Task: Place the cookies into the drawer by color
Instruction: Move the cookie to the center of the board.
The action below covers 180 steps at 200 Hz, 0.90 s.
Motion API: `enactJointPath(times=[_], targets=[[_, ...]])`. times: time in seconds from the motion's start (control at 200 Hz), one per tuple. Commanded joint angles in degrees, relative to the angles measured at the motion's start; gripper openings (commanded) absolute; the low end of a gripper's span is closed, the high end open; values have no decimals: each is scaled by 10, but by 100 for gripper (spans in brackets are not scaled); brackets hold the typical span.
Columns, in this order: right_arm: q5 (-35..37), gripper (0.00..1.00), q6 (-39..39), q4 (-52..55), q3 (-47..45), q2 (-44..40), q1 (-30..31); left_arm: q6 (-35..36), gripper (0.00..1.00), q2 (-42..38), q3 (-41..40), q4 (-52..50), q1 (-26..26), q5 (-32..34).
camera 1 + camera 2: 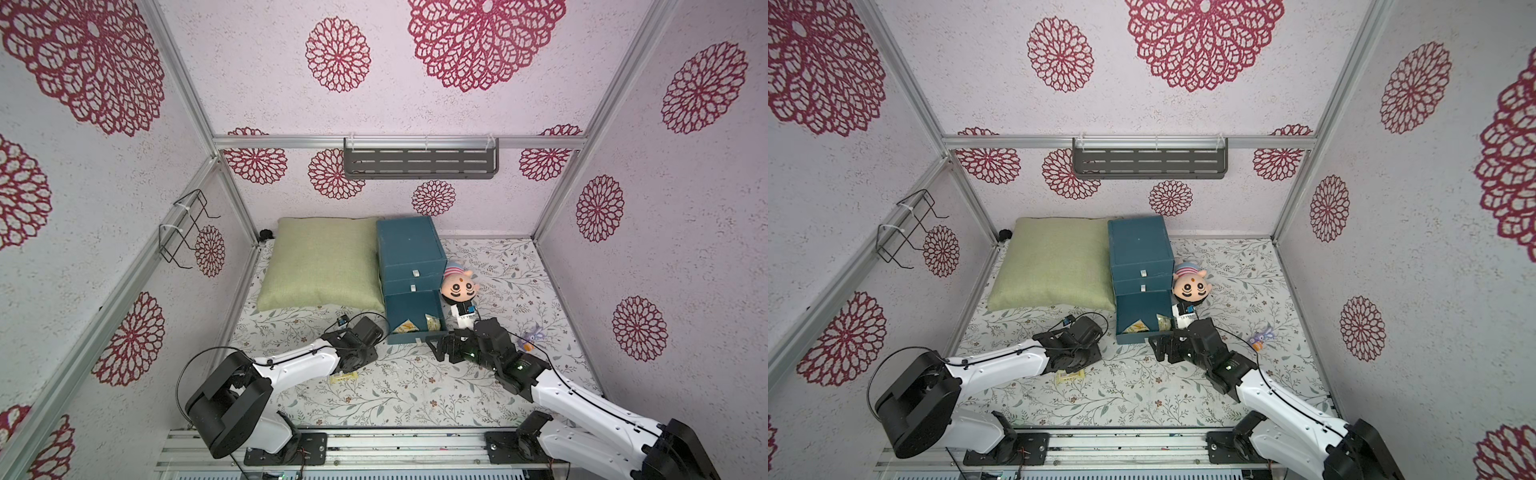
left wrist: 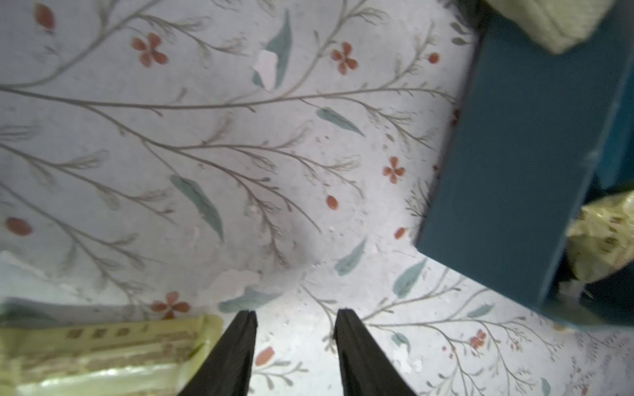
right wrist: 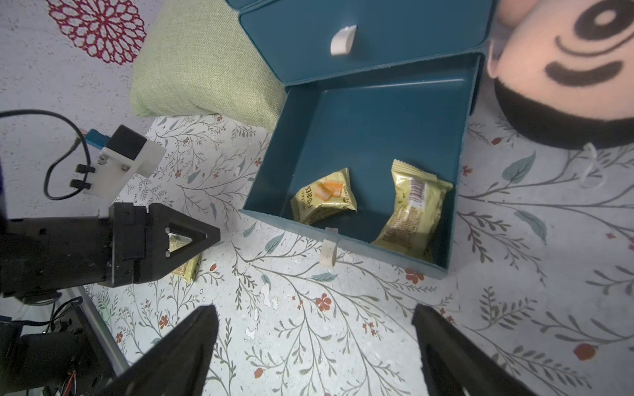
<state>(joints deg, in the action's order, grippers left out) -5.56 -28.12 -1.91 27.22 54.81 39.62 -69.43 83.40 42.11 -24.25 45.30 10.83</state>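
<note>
in both top views the dark teal box-shaped chest of drawers (image 1: 409,245) stands at the back of the floral mat (image 1: 395,390). a green woven cushion (image 1: 320,262) presses one side of it and a round peach plush toy (image 1: 459,286) sits just beside the other. its bottom drawer (image 1: 415,305) is pulled out and holds a yellow crinkly packet (image 1: 405,328) and a second yellow packet (image 1: 432,322). a loose yellow packet (image 1: 344,377) lies flat on the mat under the left arm's wrist.

from the left wrist, the left gripper (image 2: 295,312) has its black fingers a narrow gap apart with only mat between them. the loose yellow packet lies just beside one finger, its print too blurred to read. the drawer's smooth outer wall is near.

from the right wrist, the right gripper (image 3: 314,308) has its jaws spread wide and empty, in front of the drawer's white tab pull (image 3: 328,250). one packet inside shows an orange picture beside chinese characters. the other shows a barcode above fine print i can't read.
</note>
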Motion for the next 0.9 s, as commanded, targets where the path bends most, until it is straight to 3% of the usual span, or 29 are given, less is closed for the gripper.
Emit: enactJointPath(times=[0.0,0.155,0.26,0.335,0.525,0.69,0.896], targets=[[-25,94,-5,-20,-4,-13,0,-16,46,-6,19,-5,19,29],[-43,94,-1,-40,-9,-7,15,-14,51,-55,7,-52,8,82],[-48,95,8,-52,-8,5,32,-15,63,-102,-18,-77,-8,99],[-48,95,12,-59,-6,16,41,-18,77,-140,-47,-85,-21,104],[-48,96,25,-73,15,56,71,-26,96,-230,-115,-97,-65,98],[-43,96,30,-82,36,92,87,-15,98,-248,-149,-72,-100,56],[-39,96,33,-86,50,121,99,1,95,-210,-165,10,-116,-12]])
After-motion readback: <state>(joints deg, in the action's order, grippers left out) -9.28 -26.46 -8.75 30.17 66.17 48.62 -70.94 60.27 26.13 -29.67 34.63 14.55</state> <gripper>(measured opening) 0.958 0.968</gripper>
